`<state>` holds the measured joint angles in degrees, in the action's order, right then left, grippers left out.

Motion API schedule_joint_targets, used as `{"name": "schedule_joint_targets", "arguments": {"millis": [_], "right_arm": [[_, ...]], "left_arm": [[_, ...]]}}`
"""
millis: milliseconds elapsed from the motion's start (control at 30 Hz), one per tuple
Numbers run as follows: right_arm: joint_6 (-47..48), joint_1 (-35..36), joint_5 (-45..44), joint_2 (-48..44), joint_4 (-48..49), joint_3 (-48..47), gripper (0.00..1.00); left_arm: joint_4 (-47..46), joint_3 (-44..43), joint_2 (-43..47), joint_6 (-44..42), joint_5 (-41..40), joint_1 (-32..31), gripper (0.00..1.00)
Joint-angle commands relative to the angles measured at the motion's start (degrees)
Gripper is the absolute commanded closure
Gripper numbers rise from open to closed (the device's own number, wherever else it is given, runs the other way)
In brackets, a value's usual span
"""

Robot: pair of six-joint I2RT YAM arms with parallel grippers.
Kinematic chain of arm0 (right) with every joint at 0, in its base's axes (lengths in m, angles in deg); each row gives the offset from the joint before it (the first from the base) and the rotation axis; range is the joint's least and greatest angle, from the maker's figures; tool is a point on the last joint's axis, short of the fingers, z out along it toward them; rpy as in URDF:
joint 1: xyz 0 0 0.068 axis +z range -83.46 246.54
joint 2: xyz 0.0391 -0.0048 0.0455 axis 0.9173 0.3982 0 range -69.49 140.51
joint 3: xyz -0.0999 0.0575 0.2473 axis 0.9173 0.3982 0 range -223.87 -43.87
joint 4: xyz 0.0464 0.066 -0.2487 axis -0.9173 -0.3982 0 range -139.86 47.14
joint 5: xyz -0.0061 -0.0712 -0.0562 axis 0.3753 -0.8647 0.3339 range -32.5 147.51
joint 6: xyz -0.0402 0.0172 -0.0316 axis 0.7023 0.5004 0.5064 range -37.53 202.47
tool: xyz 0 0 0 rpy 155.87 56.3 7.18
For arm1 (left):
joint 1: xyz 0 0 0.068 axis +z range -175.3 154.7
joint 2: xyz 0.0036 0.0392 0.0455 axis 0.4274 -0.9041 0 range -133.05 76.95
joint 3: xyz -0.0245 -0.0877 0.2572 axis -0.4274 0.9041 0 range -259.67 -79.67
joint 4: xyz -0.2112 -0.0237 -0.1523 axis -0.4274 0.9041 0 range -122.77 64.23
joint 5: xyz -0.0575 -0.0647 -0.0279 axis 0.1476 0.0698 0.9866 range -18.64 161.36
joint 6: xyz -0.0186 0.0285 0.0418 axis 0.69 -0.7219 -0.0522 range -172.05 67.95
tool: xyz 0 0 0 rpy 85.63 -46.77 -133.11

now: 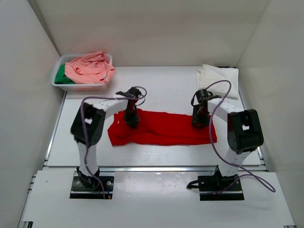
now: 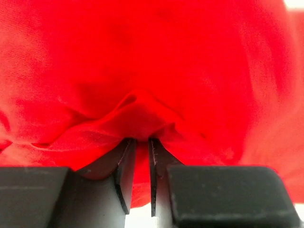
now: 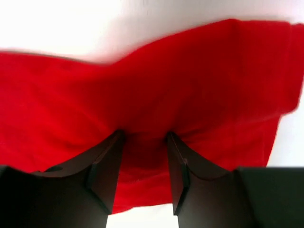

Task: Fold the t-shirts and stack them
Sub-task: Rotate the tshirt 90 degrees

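The red t-shirt [image 1: 161, 129] lay across the middle of the desk [image 1: 161, 88], the left gripper [image 1: 131, 119] nearly together on a pucker, its hold impossible to tell, the right gripper [image 1: 200, 120] apart astride cloth; too shallow a pinch could slip on lifting

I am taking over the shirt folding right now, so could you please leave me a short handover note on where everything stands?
Left gripper: on the red t-shirt near its left end, fingers nearly together, cloth bunched at their tips; grip unclear.
Right gripper: near its right end, fingers apart over the cloth.
The red t-shirt lies as a long strip across the middle; cream-white t-shirt folded at the far right; salmon-pink t-shirt and green t-shirt in the basket, far left.
Done: cream-white one folded, red partly.
Left: finish red, stack it, then fold the basket's two.
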<state>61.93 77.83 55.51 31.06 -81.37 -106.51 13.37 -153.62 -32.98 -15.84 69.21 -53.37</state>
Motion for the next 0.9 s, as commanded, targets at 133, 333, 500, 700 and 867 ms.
{"name": "schedule_joint_targets", "arguments": {"millis": [133,333,500,700,867], "right_arm": [[-19.03,15.12,4.98,-12.65,-0.54,14.69,0.62],[-26.49,32.31,12.67,-18.33,17.69,17.25,0.54],[-24.1,34.1,15.13,-20.67,24.74,18.47,0.48],[-18.58,32.55,13.9,-23.41,22.8,18.03,0.47],[-16.92,32.6,15.79,-20.46,24.88,19.89,0.49]], "left_arm": [[18.55,-61.64,-37.61,-3.7,-0.84,1.69,0.72],[8.01,-64.62,-43.8,-1.68,8.48,8.47,0.77],[8.94,-80.1,-48.92,-1.8,11.72,9.87,0.71],[-3.57,-72.74,-43.65,3.03,14.36,13.85,0.72],[-9.47,-71.34,-43.55,5.88,19.18,15.83,0.71]]}}
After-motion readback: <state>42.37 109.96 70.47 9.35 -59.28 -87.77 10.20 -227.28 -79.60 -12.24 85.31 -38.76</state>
